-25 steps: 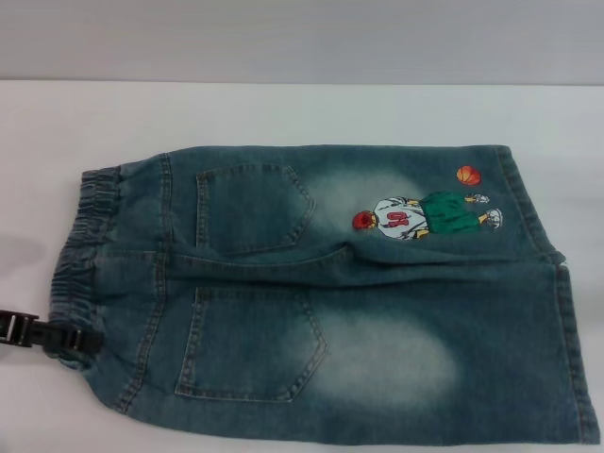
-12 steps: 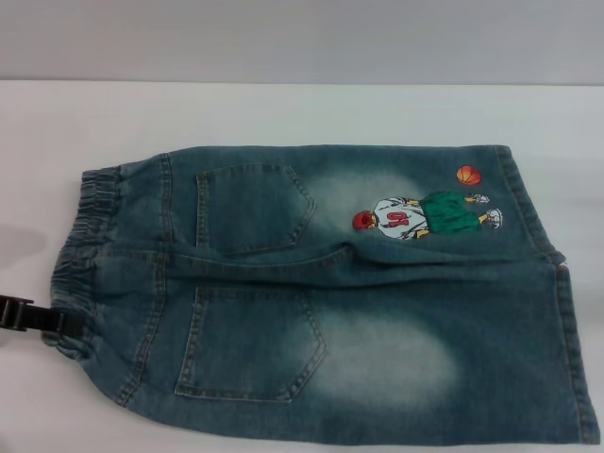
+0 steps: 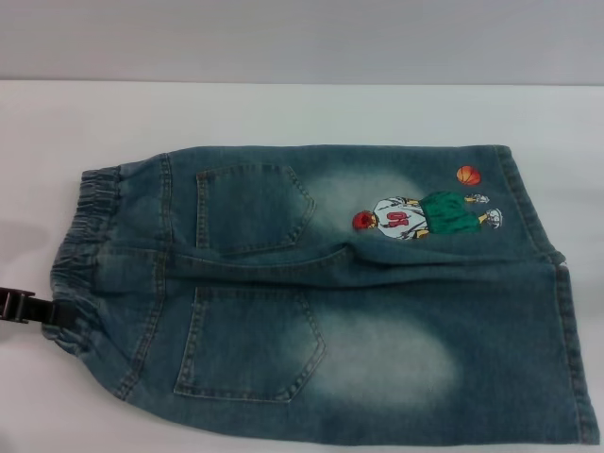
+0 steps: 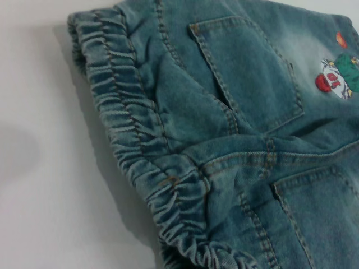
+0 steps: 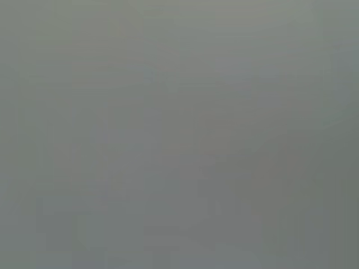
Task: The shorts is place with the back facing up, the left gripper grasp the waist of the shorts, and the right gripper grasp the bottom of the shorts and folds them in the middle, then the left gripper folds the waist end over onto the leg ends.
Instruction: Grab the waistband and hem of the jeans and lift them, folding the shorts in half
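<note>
Now left hand (image 3: pixel 45 314) closing on shorts (image 3: pixel 330 293).

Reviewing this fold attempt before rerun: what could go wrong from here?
1. The left claw sits at the near corner of the waist, not its middle; a lift from there may skew the shorts.
2. The waist is gathered and thick in the left wrist view, so the grip may catch only some folds and slip.
3. The right claw appears in no view; the leg ends look unheld, so the middle fold may go one-sided.

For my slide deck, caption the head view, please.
Left gripper at the elastic waist of flat, back-up denim shorts.
</note>
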